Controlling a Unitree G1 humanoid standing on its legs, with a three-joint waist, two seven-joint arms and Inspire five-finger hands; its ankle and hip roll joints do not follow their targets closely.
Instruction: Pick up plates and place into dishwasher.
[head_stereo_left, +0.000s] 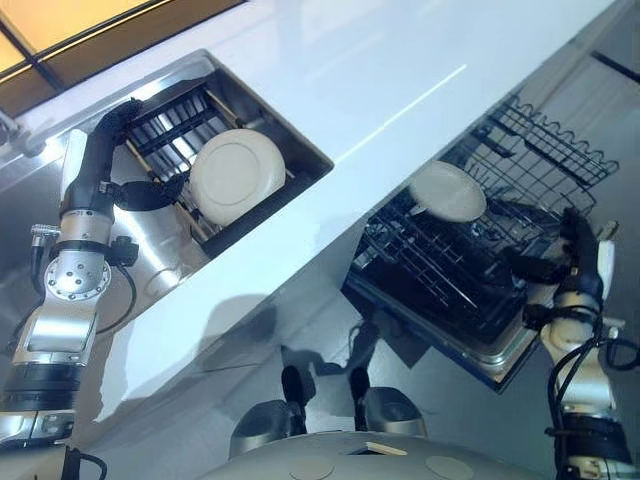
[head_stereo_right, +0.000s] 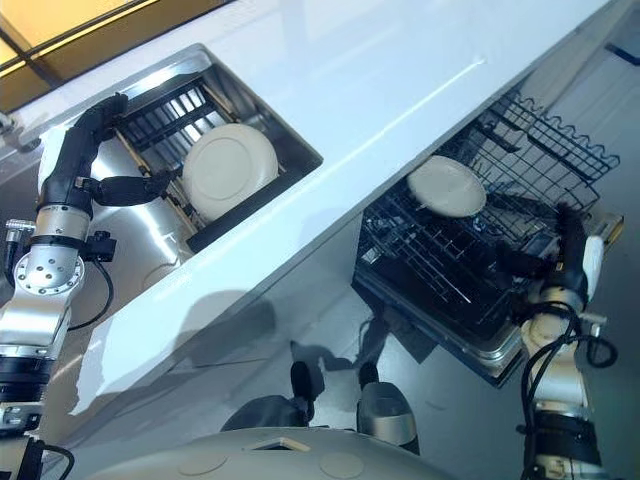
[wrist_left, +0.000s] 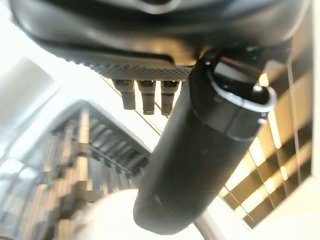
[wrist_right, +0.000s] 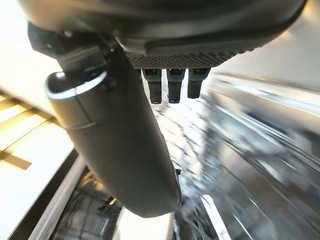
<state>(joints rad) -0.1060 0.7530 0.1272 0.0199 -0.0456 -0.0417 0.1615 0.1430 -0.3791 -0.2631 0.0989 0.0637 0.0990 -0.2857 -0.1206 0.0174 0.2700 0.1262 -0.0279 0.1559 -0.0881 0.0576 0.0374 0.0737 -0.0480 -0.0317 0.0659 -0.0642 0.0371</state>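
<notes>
A white plate (head_stereo_left: 235, 175) leans in the dark rack (head_stereo_left: 170, 115) inside the sink. My left hand (head_stereo_left: 120, 140) hovers at the rack's left side, open, its thumb (head_stereo_left: 150, 194) stretched toward the plate's edge and just short of it. In the left wrist view the thumb (wrist_left: 200, 150) stands straight with the fingertips (wrist_left: 145, 97) beside it. A second white plate (head_stereo_left: 447, 190) rests in the pulled-out dishwasher rack (head_stereo_left: 450, 270). My right hand (head_stereo_left: 572, 245) is open over the rack's right end, apart from that plate, holding nothing.
A white countertop (head_stereo_left: 380, 90) runs diagonally between the steel sink (head_stereo_left: 160, 270) and the dishwasher. An upper wire basket (head_stereo_left: 550, 140) stands behind the lower rack. The dishwasher door edge (head_stereo_left: 500, 365) juts out below the rack.
</notes>
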